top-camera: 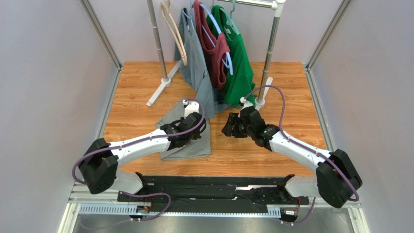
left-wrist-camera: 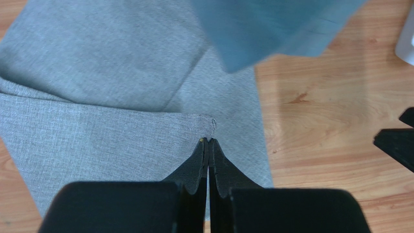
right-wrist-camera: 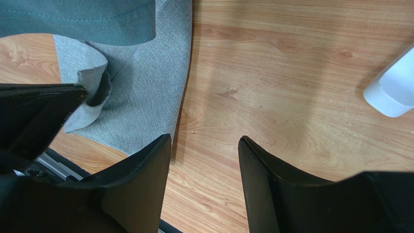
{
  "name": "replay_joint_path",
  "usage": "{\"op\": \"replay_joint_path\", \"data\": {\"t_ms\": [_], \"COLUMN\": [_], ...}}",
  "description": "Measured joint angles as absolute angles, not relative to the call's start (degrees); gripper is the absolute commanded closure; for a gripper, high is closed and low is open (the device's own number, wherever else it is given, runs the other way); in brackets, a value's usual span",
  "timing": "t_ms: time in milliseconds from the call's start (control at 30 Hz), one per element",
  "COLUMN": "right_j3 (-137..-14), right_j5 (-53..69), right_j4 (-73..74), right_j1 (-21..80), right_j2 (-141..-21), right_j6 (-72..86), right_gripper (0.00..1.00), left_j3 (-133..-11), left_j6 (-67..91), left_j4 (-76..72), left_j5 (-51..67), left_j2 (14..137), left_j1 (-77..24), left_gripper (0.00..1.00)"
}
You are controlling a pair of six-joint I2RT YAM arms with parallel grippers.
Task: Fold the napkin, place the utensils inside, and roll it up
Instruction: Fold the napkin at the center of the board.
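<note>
The heather-grey napkin lies on the wooden table left of centre, partly folded over itself. My left gripper is over it and is shut on a puckered corner of its upper layer near the right edge, as the left wrist view shows. In the right wrist view that pinched cloth curls up off the napkin. My right gripper is open and empty, hovering over bare wood just right of the napkin's edge. No fork is in view.
A clothes rack stands at the back with a grey shirt, a maroon top and a green shirt on hangers. The grey shirt's hem hangs over the napkin. A white rack foot lies near my right gripper.
</note>
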State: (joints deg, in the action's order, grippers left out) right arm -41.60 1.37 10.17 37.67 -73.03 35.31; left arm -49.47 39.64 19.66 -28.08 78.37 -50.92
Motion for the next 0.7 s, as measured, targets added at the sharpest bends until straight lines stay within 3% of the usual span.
{"op": "replay_joint_path", "data": {"t_ms": [700], "right_j3": [-41.3], "right_j5": [1.0], "right_j4": [10.3], "right_j1": [37.3], "right_j2": [-73.0], "right_j6": [35.8], "right_gripper": [0.43], "left_j3": [-50.2], "left_j6": [28.4], "left_j4": [6.5], "left_j5": [-26.3], "left_j2": [85.9], "left_j1": [-60.8], "left_gripper": [1.00]}}
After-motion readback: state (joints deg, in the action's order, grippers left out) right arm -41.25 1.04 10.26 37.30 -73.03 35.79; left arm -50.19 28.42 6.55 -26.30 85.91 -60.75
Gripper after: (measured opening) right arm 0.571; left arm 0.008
